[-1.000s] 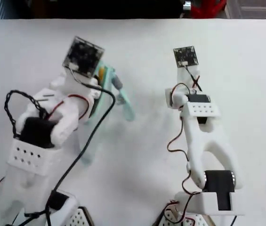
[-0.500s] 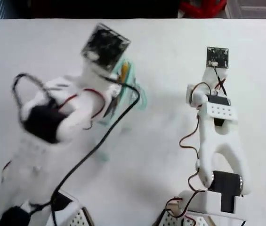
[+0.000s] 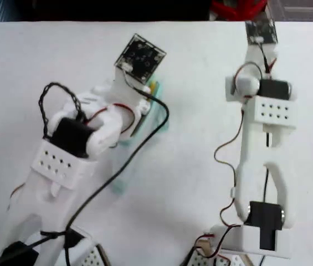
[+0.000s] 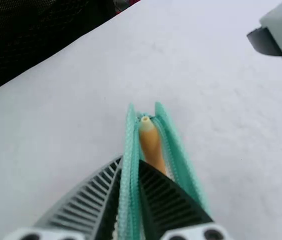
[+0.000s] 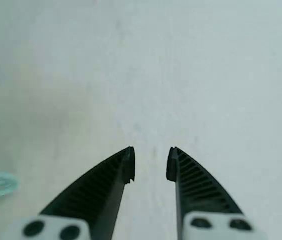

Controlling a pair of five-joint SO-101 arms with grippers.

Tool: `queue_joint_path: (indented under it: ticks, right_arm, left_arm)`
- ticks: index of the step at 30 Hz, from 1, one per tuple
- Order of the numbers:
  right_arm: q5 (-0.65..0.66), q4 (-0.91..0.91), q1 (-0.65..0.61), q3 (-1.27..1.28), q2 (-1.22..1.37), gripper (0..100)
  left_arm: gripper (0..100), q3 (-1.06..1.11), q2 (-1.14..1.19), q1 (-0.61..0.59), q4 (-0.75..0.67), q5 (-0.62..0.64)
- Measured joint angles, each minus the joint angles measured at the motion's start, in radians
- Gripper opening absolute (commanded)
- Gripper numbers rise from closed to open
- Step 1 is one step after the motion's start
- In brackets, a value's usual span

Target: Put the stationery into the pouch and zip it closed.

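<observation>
My left gripper (image 4: 130,164) pinches one zipper edge of the teal pouch (image 4: 180,155), mid-table (image 4: 220,115) — a yellow pen (image 4: 149,140) inside. My right gripper (image 5: 150,162) hovers slightly spread — well apart.

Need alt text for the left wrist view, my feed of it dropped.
The left gripper is clamped on one edge of the teal pouch, and an orange pen-like item sits between the pouch's open zipper edges. The white table lies beyond.

The left arm (image 3: 67,144) covers most of the pouch (image 3: 155,113), probably its zip too.
</observation>
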Motion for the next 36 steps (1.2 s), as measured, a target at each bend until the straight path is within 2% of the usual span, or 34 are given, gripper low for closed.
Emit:
queue_joint_path:
  ticks: [5, 8, 15, 21, 25, 27, 31, 36]
  right_arm:
    - [0.017, 0.37, -0.13, -0.5, -0.003, 11.5]
    - [0.018, 0.427, -0.222, -0.654, -0.068, 11.5]
    - [0.018, 0.433, -0.46, -0.514, -0.178, 11.5]
    - [0.021, 0.433, -0.574, -0.497, -0.198, 11.8]
    - [0.101, 0.433, -0.674, -0.493, -0.198, 12.0]
    - [0.14, 0.433, -0.71, -0.493, -0.198, 12.6]
    - [0.176, 0.433, -0.74, -0.493, -0.198, 20.4]
    - [0.204, 0.413, -0.756, -0.494, -0.129, 18.8]
  left_arm:
    - [2, 0.094, -0.133, -0.026, 0.0, 0.0]
    - [2, 0.153, -0.232, -0.081, 0.002, 0.002]
    - [2, 0.307, -0.43, -0.149, -0.048, 0.002]
    - [2, 0.454, -0.522, -0.149, -0.167, 0.002]
    - [2, 0.489, -0.555, -0.153, -0.192, 0.003]
    - [2, 0.497, -0.577, -0.153, -0.192, 0.003]
    - [2, 0.512, -0.621, -0.153, -0.193, 0.003]
    - [2, 0.514, -0.637, -0.153, -0.193, 0.003]
